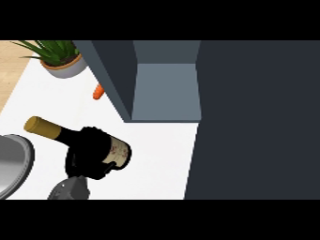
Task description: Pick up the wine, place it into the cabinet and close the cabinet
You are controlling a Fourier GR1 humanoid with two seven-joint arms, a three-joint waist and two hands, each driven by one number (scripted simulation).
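Wine held over the tabletop, left of the open cabinet.

The wine (79, 140) lies tilted, its gold-capped neck pointing up and to the left, its label toward the lower right. A black hand (86, 157) is curled round the bottle's middle, hiding much of the dark glass; its grey forearm (70, 189) comes in from the lower edge. Which hand this is cannot be told from the one arm showing, and no second hand shows. The bottle sits over the white tabletop (159, 154), near the cabinet (163, 91), whose inside shows as a grey-blue recess; its dark door (266, 122) fills the right side. Behind the cabinet's left wall peeps an orange carrot (98, 92), and further back stands a potted plant (60, 58). A grey round rim (17, 164) shows at the left edge.
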